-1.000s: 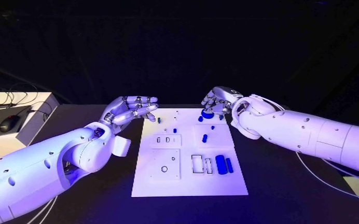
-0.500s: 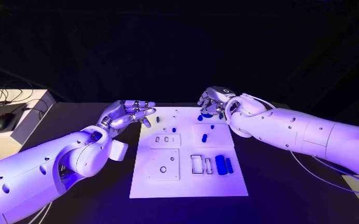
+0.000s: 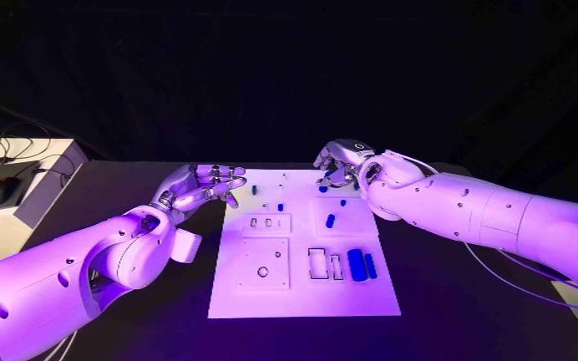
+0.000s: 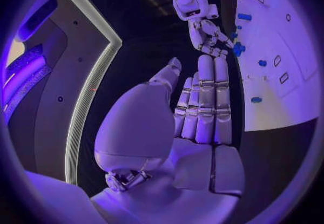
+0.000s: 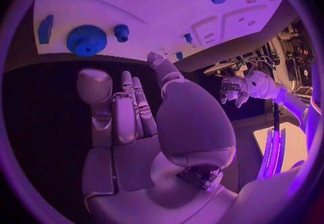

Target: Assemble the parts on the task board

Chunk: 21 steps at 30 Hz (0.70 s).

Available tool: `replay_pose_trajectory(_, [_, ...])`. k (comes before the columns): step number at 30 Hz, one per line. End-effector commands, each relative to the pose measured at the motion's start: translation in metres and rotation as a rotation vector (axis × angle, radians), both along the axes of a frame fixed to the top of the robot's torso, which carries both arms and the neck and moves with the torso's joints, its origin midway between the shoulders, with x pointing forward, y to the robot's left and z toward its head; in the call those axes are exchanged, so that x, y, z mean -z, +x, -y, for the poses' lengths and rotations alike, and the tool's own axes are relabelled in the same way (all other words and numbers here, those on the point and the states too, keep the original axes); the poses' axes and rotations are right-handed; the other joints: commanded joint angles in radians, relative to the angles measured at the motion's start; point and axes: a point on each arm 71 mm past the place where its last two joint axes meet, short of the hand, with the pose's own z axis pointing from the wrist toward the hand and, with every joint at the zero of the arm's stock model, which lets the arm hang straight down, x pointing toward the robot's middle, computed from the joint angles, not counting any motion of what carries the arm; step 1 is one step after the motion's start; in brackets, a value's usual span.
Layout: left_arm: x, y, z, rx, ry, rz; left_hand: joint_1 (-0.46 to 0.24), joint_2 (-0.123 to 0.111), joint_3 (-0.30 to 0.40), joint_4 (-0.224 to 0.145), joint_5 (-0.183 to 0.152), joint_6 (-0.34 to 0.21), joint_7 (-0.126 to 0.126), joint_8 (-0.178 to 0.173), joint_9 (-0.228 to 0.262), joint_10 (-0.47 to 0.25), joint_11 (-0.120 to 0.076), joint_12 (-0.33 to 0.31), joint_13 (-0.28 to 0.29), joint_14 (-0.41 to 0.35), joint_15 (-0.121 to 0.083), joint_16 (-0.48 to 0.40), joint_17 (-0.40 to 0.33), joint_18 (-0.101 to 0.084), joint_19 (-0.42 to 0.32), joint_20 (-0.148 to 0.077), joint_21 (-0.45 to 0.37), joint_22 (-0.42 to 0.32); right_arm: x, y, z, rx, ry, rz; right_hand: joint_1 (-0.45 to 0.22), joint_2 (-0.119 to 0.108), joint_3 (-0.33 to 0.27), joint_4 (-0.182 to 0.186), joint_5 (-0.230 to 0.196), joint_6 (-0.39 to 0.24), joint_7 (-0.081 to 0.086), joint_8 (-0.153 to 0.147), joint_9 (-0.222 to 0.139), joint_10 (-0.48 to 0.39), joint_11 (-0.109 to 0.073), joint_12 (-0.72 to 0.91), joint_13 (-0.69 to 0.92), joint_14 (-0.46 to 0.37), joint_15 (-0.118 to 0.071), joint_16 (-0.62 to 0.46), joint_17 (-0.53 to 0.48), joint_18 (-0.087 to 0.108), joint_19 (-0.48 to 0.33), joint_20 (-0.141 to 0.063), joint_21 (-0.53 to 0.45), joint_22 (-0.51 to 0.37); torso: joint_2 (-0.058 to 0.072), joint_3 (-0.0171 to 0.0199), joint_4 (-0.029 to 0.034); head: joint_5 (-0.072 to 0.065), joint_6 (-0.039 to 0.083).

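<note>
The white task board (image 3: 301,290) lies in the middle of the black table. My right hand (image 3: 338,164) hovers over the board's far edge with its fingers apart and nothing in them. A blue gear (image 5: 86,39) lies on the board just beyond its fingertips, beside a smaller toothed piece (image 5: 121,32). At the board's far left corner my left hand (image 3: 205,185) is empty, its fingers (image 4: 204,102) held straight and side by side. A large blue cylinder (image 3: 356,262) and a thinner one (image 3: 370,266) lie near the board's right side, and a short peg (image 3: 329,221) sits at mid-board.
Small blue pieces (image 3: 281,208) (image 3: 254,190) stand on the board's far left part. Raised white blocks with slots (image 3: 267,225) and holes (image 3: 264,271) fill its left half. A pale box (image 3: 30,181) stands at the table's left edge.
My right hand has moved slightly left and down, closer to the blue gear. My left hand has drifted a little nearer the board's corner.
</note>
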Motion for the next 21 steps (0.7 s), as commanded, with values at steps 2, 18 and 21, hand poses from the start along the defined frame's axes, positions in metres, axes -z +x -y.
replay_pose_trajectory(2, [0.0004, 0.0004, 0.0001, 0.005, 0.007, 0.005, -0.002, -0.011, 0.007, 0.001, -0.003, 0.002, -0.002, -0.003, 0.001, 0.003, 0.001, -0.006, -0.001, -0.005, 0.002, -0.009, -0.004, 0.012, -0.006, 0.002, 0.001, -0.004, -0.0006, -0.0009, 0.0022, -0.017, 0.03, -0.003, 0.029, 0.015, 0.02, -0.024, -0.001, 0.015, 0.006, 0.006, 0.003, 0.076, -0.026, 0.037, 0.022, -0.084, -0.036, -0.59, -0.433, -0.068, 0.071, -0.023, 0.331, 0.365, 0.004, -0.004, 0.0031, -0.002, -0.002])
replay_pose_trajectory(18, [0.0025, 0.001, -0.0014, 0.003, 0.012, -0.004, -0.003, -0.01, 0.007, 0.008, -0.003, 0.0, 0.002, -0.003, 0.001, -0.001, 0.004, -0.006, -0.001, -0.004, 0.005, -0.037, -0.02, 0.012, -0.008, 0.006, -0.011, -0.024, 0.005, -0.0016, 0.0031, -0.034, -0.076, -0.019, 0.03, 0.024, 0.078, -0.089, -0.001, 0.072, 0.009, 0.001, 0.002, 0.226, -0.084, 0.066, 0.178, 0.059, -0.092, -0.478, -0.463, -0.129, 0.078, -0.092, 0.513, 0.578, 0.016, -0.0077, 0.0098, -0.006, -0.004])
replay_pose_trajectory(21, [0.0028, 0.0011, -0.0016, 0.003, 0.013, -0.006, -0.003, -0.01, 0.007, 0.008, -0.003, 0.0, 0.002, -0.003, 0.001, -0.001, 0.004, -0.006, -0.001, -0.004, 0.005, -0.037, -0.02, 0.012, -0.007, 0.006, -0.011, -0.024, 0.0062, -0.002, 0.0027, -0.039, -0.095, -0.014, 0.025, 0.023, 0.084, -0.091, 0.04, 0.093, 0.004, 0.001, 0.004, 0.229, -0.084, 0.042, 0.173, 0.056, -0.092, -0.453, -0.483, -0.129, 0.081, -0.093, 0.515, 0.583, 0.019, -0.0086, 0.011, -0.008, -0.003])
